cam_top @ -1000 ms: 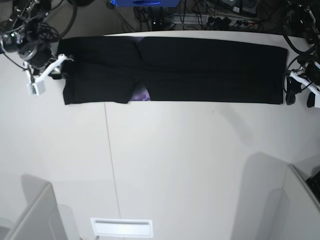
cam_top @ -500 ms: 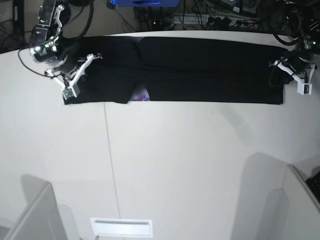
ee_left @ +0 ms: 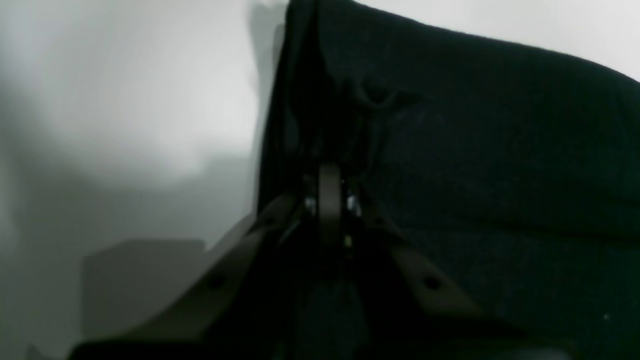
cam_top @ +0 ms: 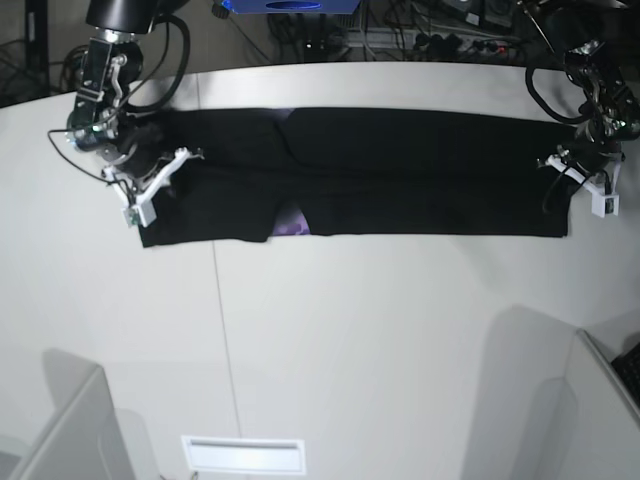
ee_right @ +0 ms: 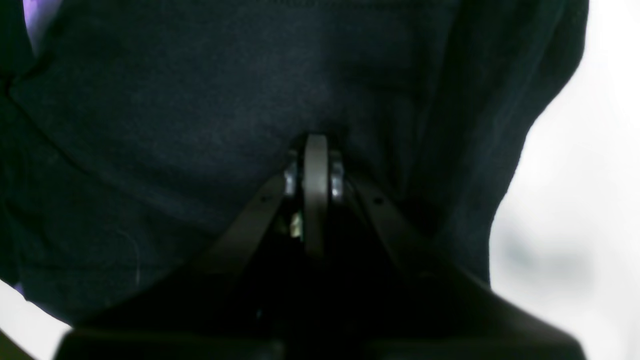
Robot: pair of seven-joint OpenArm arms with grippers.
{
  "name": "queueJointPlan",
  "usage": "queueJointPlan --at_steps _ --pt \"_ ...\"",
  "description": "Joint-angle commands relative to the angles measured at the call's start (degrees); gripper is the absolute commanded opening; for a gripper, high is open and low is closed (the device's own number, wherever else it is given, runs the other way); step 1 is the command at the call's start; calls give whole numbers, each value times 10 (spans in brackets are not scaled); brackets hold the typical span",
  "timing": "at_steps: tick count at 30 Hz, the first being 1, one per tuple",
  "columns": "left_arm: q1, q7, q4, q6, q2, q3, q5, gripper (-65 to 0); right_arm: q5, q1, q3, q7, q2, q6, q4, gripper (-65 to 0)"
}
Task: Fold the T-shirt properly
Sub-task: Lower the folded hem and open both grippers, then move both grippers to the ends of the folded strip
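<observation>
The T-shirt lay as a long, narrow black band across the far part of the worktop, a scrap of purple print showing at its near edge; the lengthwise folds looked done, I judged, the crosswise ones left. The left gripper at the band's right end and the right gripper at its left end each had fingers clamped on the cloth.

My view: T-shirt matt black cloth, soft fine-knit weave up close, small glossy-looking purple print patch. Table smooth matt white, faint seam line. Left gripper and right gripper dull brown-grey plastic fingers, small shiny metal fittings.
</observation>
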Motion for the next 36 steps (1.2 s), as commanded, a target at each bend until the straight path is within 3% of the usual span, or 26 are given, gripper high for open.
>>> queueJointPlan --at_steps 1,8,17,20,23,26,33,36 --pt "-14 22 -4 7 -3 1 17 -650 -30 9 -1 -29 3 -7 -14 -650" --pt "-96 26 -43 7 -15 0 16 -650 -30 89 -2 -32 2 -8 -50 -650" --pt "-103 27 33 7 -34 -5 2 -650 -25 92 -4 -74 -11 -6 75 -650" --pt "-95 52 78 6 -50 -6 -46 -650 -25 80 -4 -77 -23 -4 139 -650" --pt "-69 109 116 4 -60 -59 -129 -650 -25 61 -4 -91 -34 -4 206 -650" --pt "-22 117 144 4 -61 -104 -217 -650 -25 29 -4 -94 -49 -4 264 -650" --pt "37 116 171 4 -56 -149 -231 -650 -25 -28 -4 -89 -62 -4 270 -650" --pt "40 115 166 4 -55 -152 -231 -474 -25 -42 -4 -89 -70 -4 270 -650"
